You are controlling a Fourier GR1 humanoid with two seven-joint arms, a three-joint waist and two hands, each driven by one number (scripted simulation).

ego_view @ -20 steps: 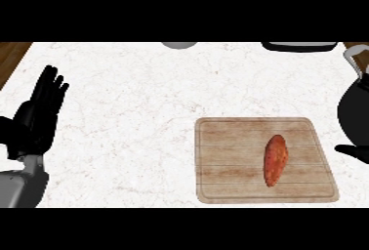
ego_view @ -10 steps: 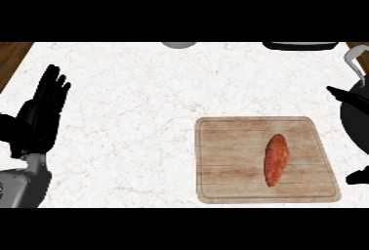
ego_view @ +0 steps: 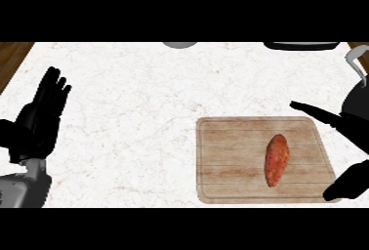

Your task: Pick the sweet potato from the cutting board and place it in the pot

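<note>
While on board (ego_view: 238,146), sweet potato (ego_view: 276,160).

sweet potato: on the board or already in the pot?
On the board. The sweet potato lies flat on the cutting board; the right hand, open, is beside it, not holding it.

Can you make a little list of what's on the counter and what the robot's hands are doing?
sweet potato: lying on the board, untouched
board: wooden, on the counter's right part
pot: dark, at the right edge, mostly cut off
counter: white marble
left hand: open, fingers up, resting at the left edge
right hand: open, spread at the board's right side, not touching the sweet potato
</note>
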